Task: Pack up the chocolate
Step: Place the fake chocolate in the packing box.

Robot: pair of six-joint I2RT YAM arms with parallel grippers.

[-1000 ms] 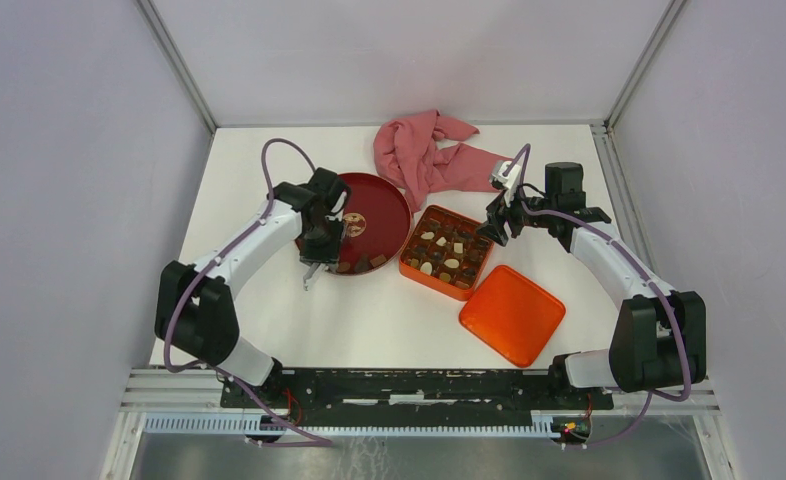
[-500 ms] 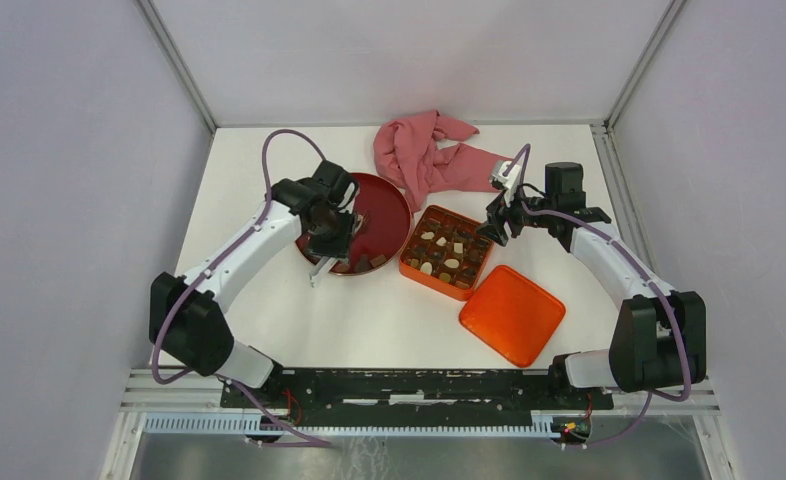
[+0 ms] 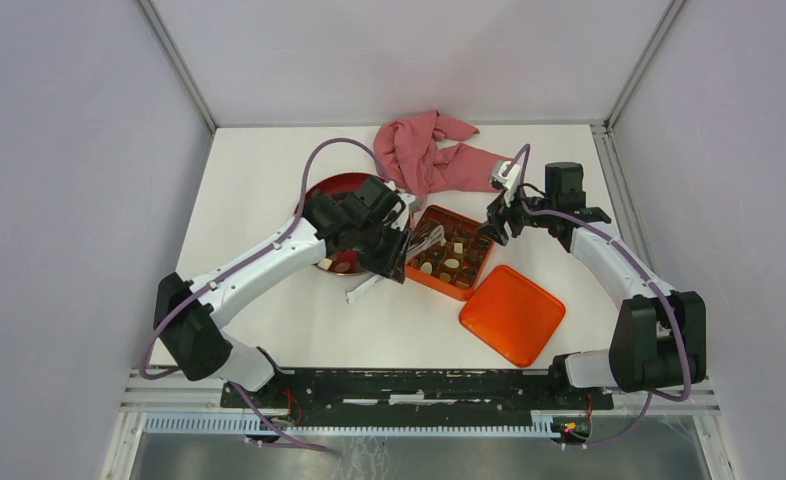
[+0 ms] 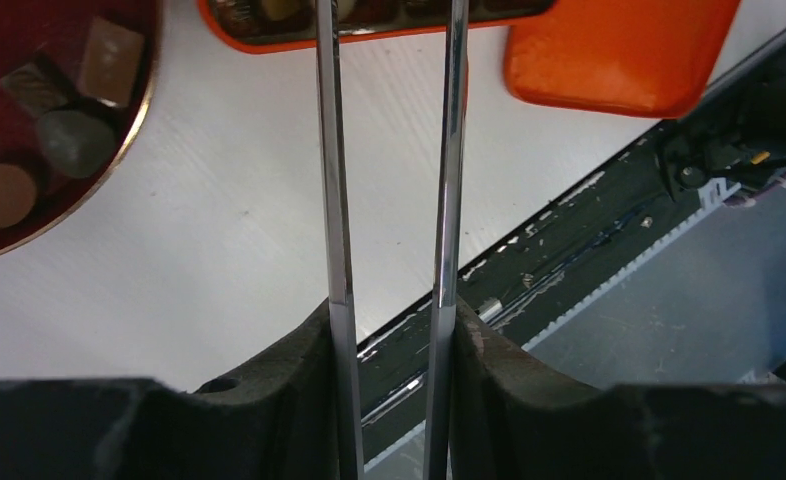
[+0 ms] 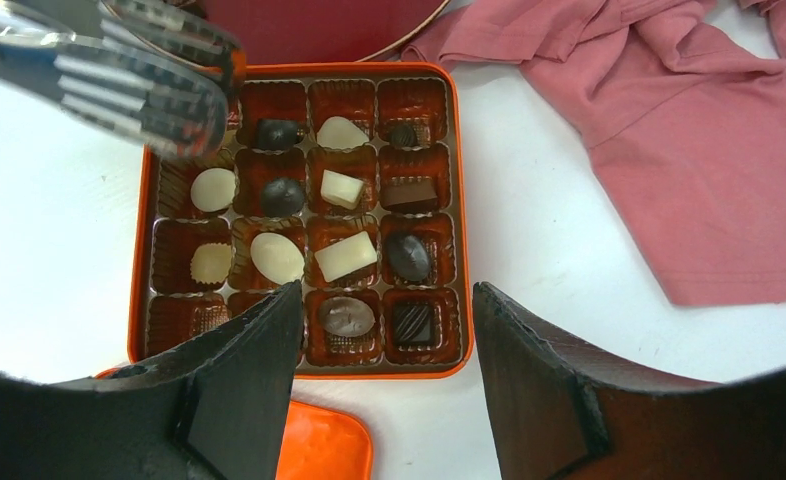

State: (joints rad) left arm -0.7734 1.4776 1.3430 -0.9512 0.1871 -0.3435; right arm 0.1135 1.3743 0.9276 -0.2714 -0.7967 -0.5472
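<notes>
The chocolate lies in two places. Several pieces (image 5: 344,255) sit in the gridded orange tin (image 3: 429,283). A few (image 4: 74,140) remain on the round dark-red plate (image 3: 339,185). My left gripper (image 3: 387,248) is shut on metal tongs (image 4: 334,150). The tong tips (image 5: 139,80) hover over the tin's corner nearest the plate. They are blurred, so I cannot tell if they hold a piece. My right gripper (image 3: 497,225) is open and empty above the tin's far-right side. Its jaws stand wide apart in the right wrist view (image 5: 384,300).
The orange lid (image 3: 512,314) lies flat in front of the tin, to its right. A crumpled pink cloth (image 3: 424,155) lies behind the tin and plate. The plate touches the tin's left side. The arm-base rail runs along the near table edge.
My left arm has swung right with the tongs, from over the plate's near edge to over the tin. The right arm has not moved.
</notes>
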